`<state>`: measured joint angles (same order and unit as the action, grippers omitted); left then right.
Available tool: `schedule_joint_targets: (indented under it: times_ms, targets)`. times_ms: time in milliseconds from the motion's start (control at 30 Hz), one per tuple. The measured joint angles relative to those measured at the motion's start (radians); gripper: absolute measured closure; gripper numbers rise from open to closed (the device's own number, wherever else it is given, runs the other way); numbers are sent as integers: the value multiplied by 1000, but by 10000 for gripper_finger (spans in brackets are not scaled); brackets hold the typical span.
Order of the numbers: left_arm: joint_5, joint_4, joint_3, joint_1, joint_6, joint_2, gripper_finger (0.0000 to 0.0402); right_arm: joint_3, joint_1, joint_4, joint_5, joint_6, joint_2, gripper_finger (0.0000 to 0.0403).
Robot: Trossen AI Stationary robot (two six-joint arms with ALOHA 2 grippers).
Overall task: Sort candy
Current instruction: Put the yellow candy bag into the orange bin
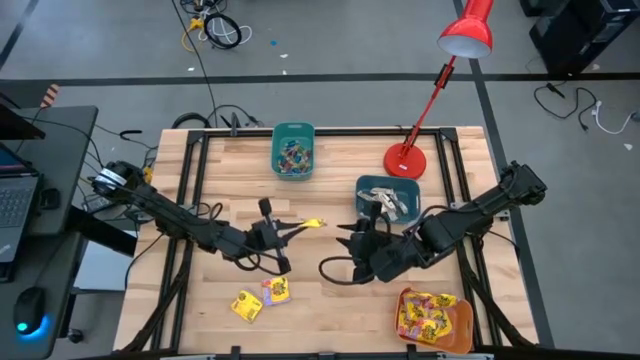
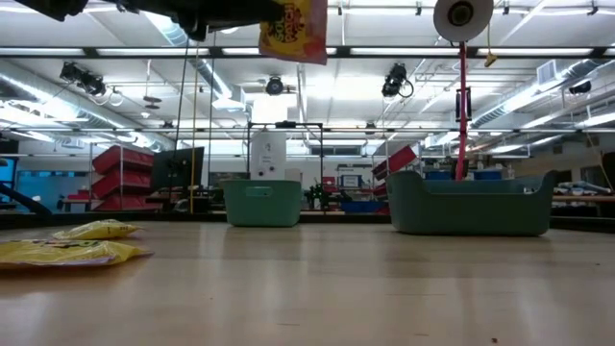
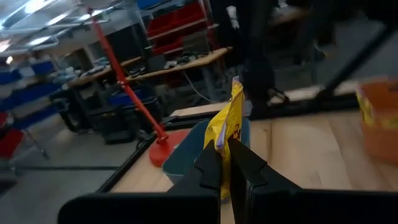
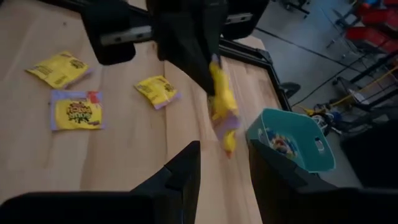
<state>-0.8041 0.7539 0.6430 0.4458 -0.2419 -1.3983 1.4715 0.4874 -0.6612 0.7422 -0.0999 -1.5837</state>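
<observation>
While the left end effector [image 1: 290, 230] clamps a crinkly yellow packet [image 1: 313, 223], the right end effector [image 1: 345, 240] stands apart

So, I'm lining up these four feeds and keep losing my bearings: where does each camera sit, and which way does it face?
High: overhead, straight down on the table, both arms in frame.
Low: at tabletop level, facing the room; left gripper overhead.
Left wrist: past its shut fingers pinching the yellow packet, toward the red lamp.
Right wrist: past the open right gripper, toward the left arm.
Shared: all four show that held packet.
</observation>
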Motion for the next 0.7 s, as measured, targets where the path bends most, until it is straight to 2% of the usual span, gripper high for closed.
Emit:
schedule_joint_targets:
  times_ms: [100,267,367,533,700]
  targets:
    - [47,-31,0,-5,-55,0,396,0,-1,10,-6,2,0,278]
    - [115,-34,0,-32,-65,0,396,0,-35,46,-84,15,-2,265]
    - [191,-33,10,-53,-62,0,396,0,-58,79,-138,36,-2,256]
    - [209,-36,25,-75,-66,0,396,0,-96,104,-210,53,-2,248]
    - [286,-35,47,-101,-66,0,396,0,-122,99,-241,51,-2,249]
